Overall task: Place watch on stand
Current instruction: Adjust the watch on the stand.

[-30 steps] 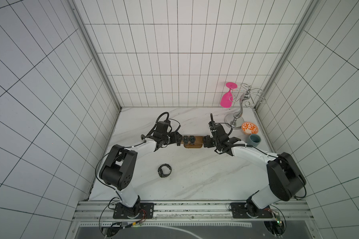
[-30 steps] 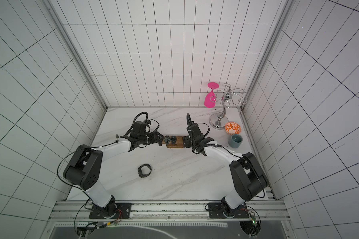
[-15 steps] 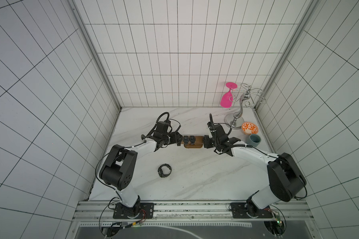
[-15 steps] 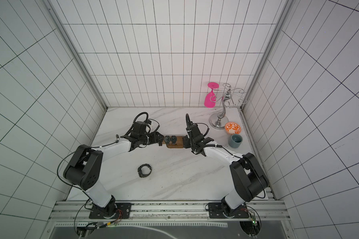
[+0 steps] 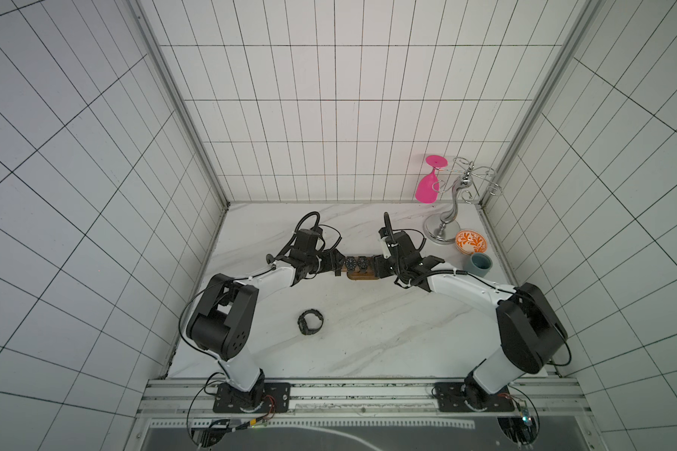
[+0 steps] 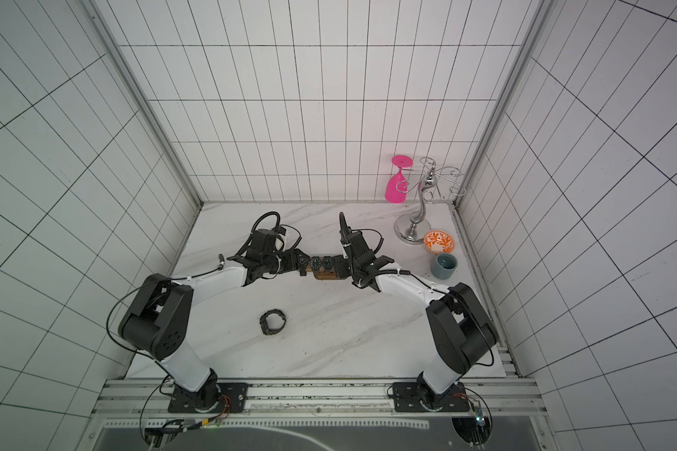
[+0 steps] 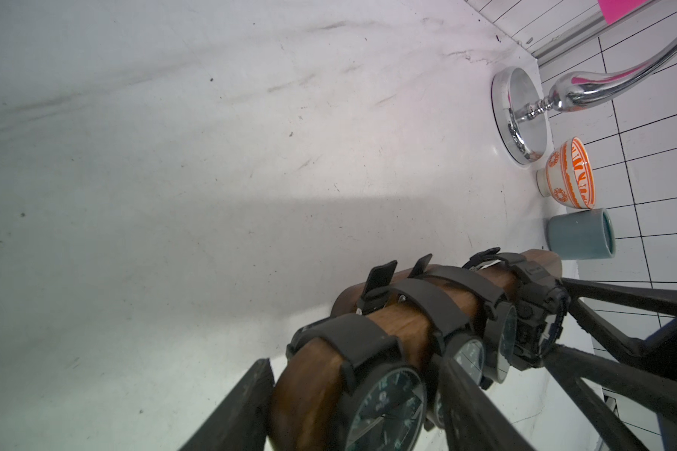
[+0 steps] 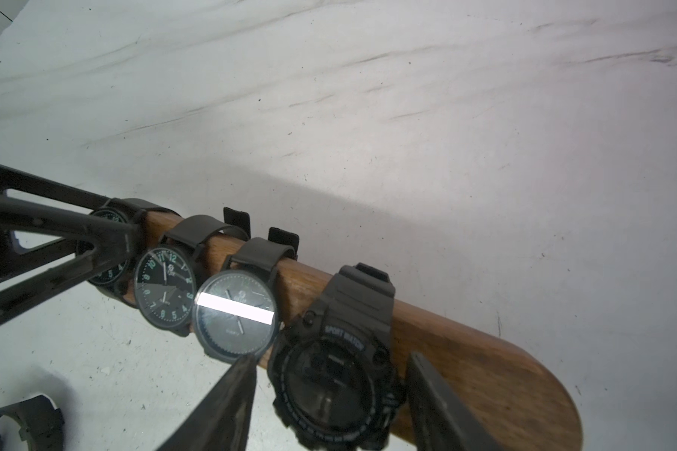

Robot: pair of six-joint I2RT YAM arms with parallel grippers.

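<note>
Scene: A brown wooden stand (image 5: 362, 275) sits mid-table with four dark watches strapped round its bar. An arm meets it from each side.
Left gripper: The left gripper (image 7: 352, 371) has its jaws part-way apart, astride the end watch (image 7: 384, 406). Whether they press on it cannot be told.
Right gripper: The right gripper (image 8: 331, 357) has its jaws part-way apart, one on either side of the chunky sport watch (image 8: 329, 382). A grip cannot be confirmed.
Watch to place: A loose watch (image 5: 310, 322), buckled into a ring, lies on the marble table (image 5: 387, 343). It is well apart from the stand, nearer the robot's base.
Step in hand: Probably settling the outer watches along the bar (a judgement, not something seen).
Next move: One arm must back off along the bar without dragging a strap. It then drops to the loose watch, pinches its band and slides the ring over a rounded end. Bare wood shows beyond the sport watch.
</note>
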